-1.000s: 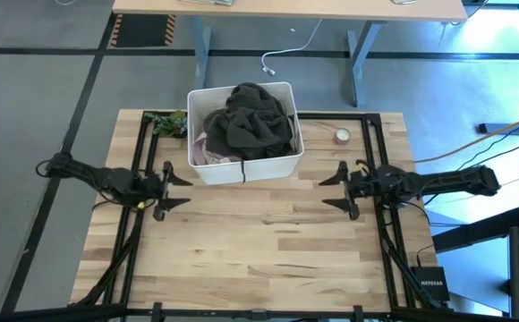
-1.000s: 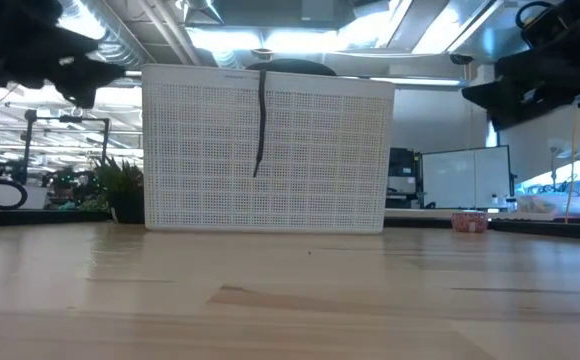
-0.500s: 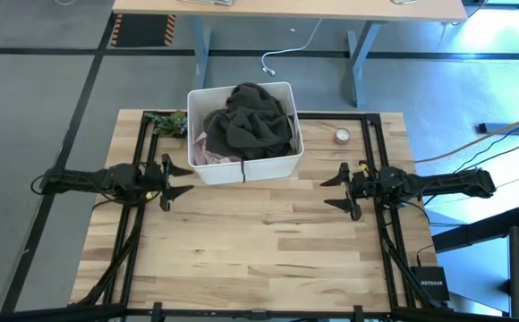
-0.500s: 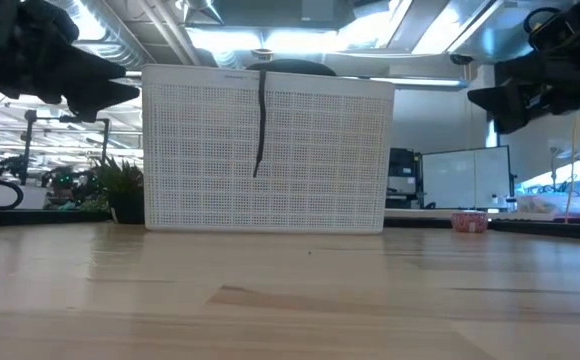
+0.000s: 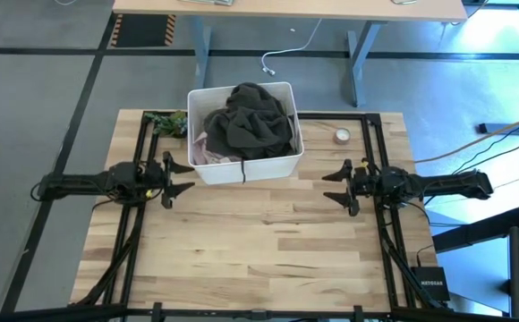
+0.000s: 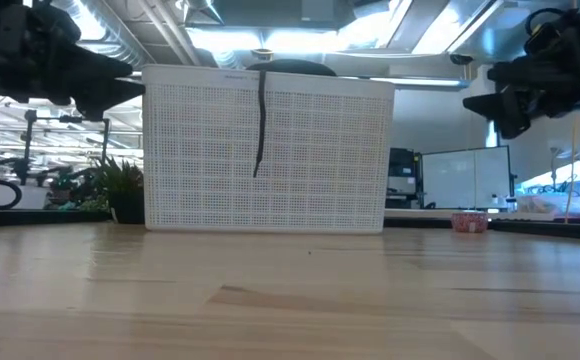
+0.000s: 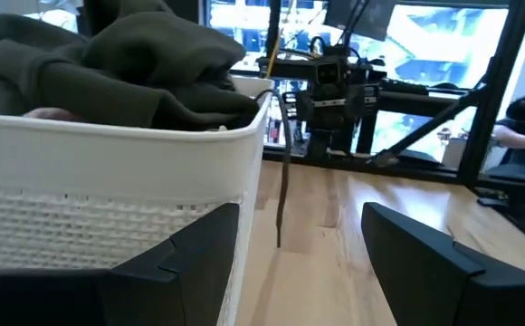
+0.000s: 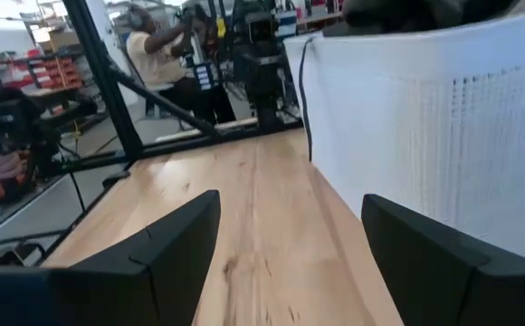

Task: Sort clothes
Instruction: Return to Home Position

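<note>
the clothes [image 5: 249,121] lie piled in the white bin [image 5: 268,167] at the back of the table [image 5: 259,259]. a dark string [image 6: 260,125] hangs down its front wall. the left gripper [image 5: 184,177] and the right gripper [image 5: 331,186] hang on each side of the bin, fingers spread apart, holding nothing.

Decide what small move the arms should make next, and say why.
Probably draw both arms back toward rest: the clothes sit heaped in the white bin, none shows on the table, and the left tool and right tool hang open and empty either side of the bin.
</note>
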